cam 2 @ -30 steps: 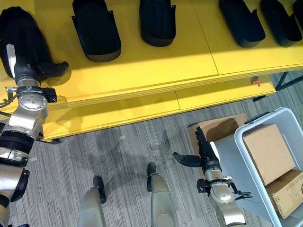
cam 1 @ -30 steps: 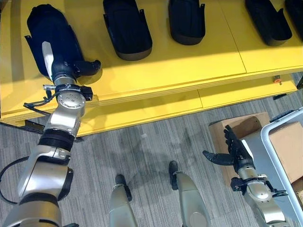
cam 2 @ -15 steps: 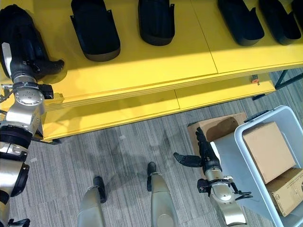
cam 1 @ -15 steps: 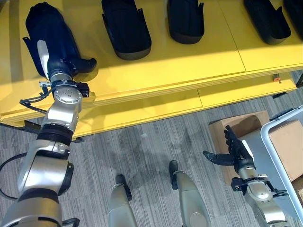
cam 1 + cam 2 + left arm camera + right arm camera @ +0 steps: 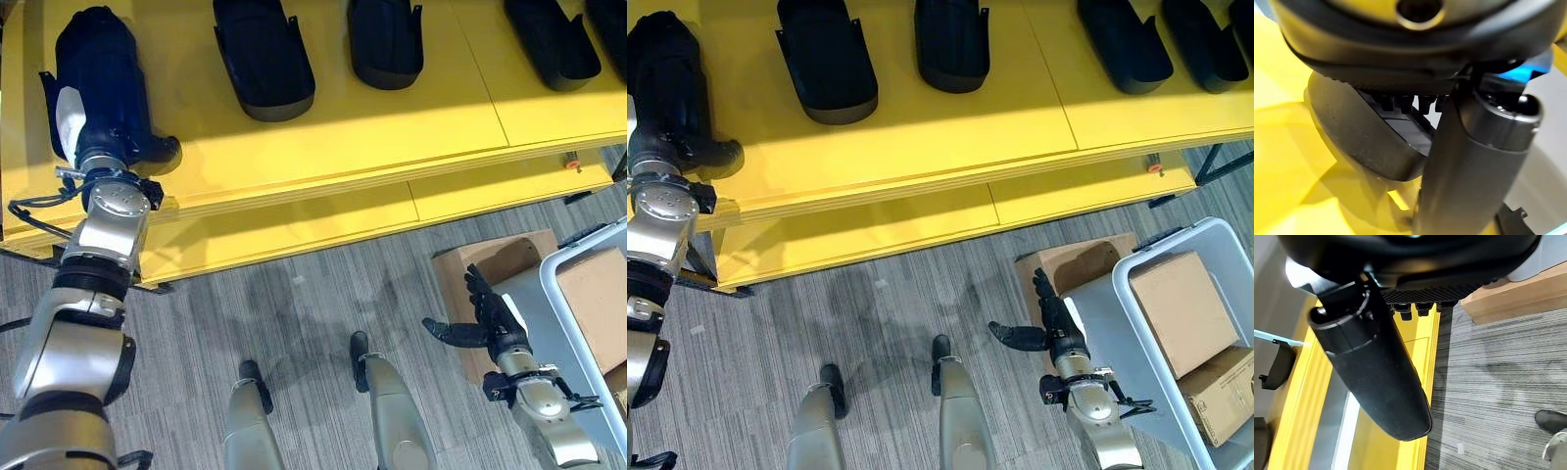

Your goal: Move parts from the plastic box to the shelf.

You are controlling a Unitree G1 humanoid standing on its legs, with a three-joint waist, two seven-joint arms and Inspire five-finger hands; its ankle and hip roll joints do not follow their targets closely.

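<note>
left robot hand (image 5: pixel 118 147) on black part (image 5: pixel 96 69)

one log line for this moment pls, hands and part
left hand: on black plastic part, grip unclear | part: resting on yellow shelf | right hand: open, empty, above floor by grey plastic box

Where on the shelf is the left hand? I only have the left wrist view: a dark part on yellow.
Observer: At the far left end of the shelf. The left hand is at the near end of the leftmost black part.
Operator: Other parts up there?
Observer: Five more black parts lie in a row to its right, apart from it.
Operator: Right hand?
Observer: The right hand is open and empty, high over the floor beside the plastic box.
</note>
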